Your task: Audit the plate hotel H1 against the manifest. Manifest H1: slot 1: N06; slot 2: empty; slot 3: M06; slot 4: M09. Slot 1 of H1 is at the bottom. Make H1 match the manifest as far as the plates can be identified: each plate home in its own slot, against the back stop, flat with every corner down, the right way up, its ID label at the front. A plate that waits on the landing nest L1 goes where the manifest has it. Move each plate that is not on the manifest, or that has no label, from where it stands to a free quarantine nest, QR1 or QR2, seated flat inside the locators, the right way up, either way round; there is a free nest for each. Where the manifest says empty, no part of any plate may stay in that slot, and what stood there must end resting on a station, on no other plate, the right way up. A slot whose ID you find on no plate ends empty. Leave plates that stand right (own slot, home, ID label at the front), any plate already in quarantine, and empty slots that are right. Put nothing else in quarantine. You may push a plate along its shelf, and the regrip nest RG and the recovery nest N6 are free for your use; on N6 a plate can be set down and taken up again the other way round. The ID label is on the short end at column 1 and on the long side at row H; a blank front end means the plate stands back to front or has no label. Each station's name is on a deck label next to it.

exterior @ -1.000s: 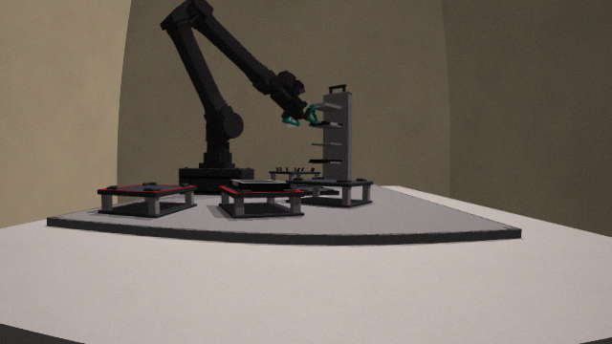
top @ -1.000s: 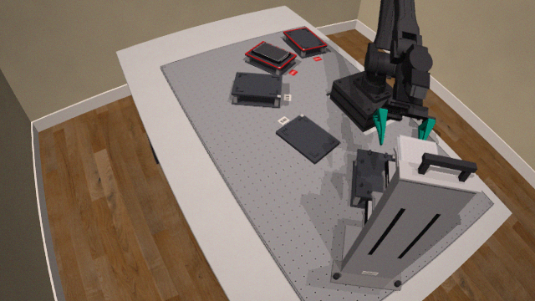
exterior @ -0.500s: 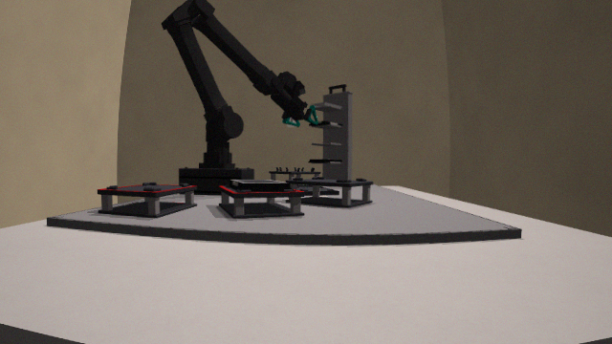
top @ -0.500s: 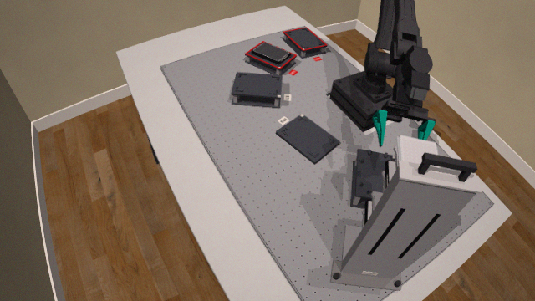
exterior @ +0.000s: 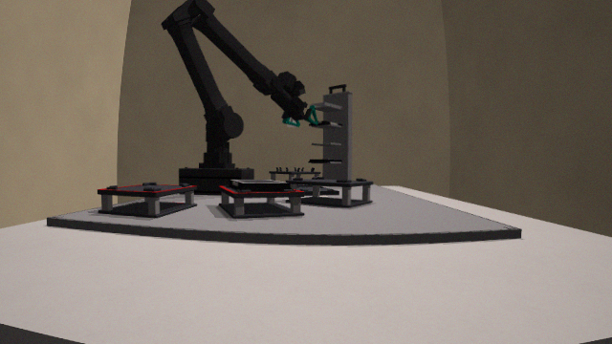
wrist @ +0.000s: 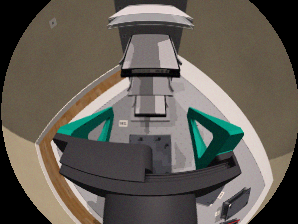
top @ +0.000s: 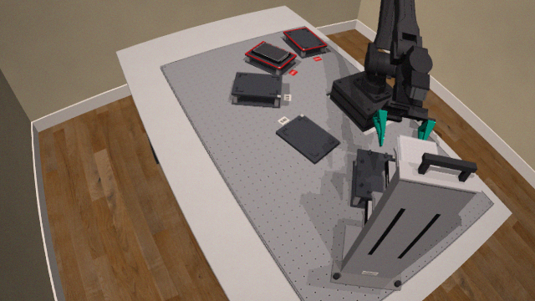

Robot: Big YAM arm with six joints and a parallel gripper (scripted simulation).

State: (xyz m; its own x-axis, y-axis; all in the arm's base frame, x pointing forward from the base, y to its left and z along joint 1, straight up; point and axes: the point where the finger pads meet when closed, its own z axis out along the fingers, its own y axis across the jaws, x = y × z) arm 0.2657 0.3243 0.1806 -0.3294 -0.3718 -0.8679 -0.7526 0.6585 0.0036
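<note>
Claw: gripper spread wide, nothing between its teal fingers; it hangs at the front of the hotel's upper shelves
Hotel H1: grey tower with a top handle; rigid, not to be moved
Plates: dark plate on an upper shelf, another low down; one plate sits on a red-edged nest; likely light, stiff, slick plastic; best pinched across the short front end
Writing: deck labels too small to read; plate IDs unreadable
</note>
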